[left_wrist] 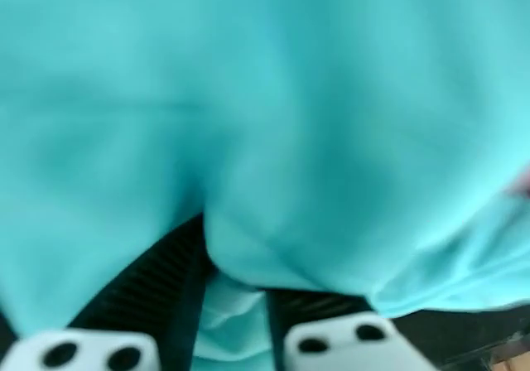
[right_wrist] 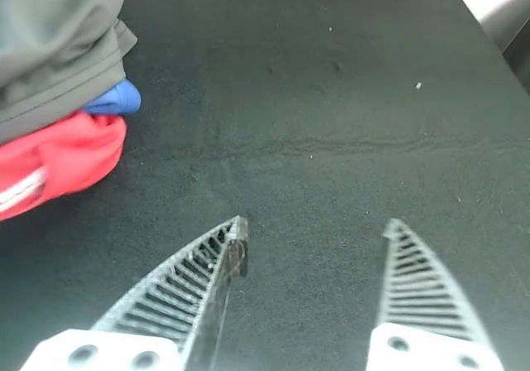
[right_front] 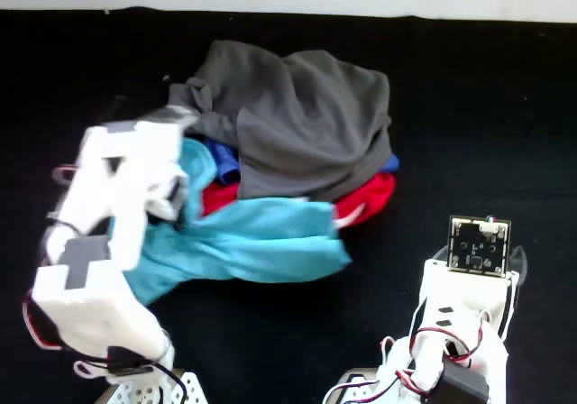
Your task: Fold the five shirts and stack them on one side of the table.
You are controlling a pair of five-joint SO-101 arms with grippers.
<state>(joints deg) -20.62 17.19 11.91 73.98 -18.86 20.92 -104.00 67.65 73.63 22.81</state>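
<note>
- The fingers (left_wrist: 145,276) of the left gripper (left_wrist: 236,259) are clamped on a fold of the crumpled teal fabric shirt (right_front: 261,242), which bunches up between them.
- The right gripper (right_wrist: 315,224) has its fingers (right_wrist: 186,284) spread wide apart with nothing between them. It hangs over the black cloth-covered table (right_front: 487,106), near the heap's edge.
- The shirts lie in one unfolded heap mid-table. A rumpled dark grey shirt (right_front: 306,115) is on top.
- A bright red shirt (right_front: 365,197) and a royal blue shirt (right_front: 221,159) poke out beneath it.
- The teal shirt spreads along the front, toward the left arm.
</note>
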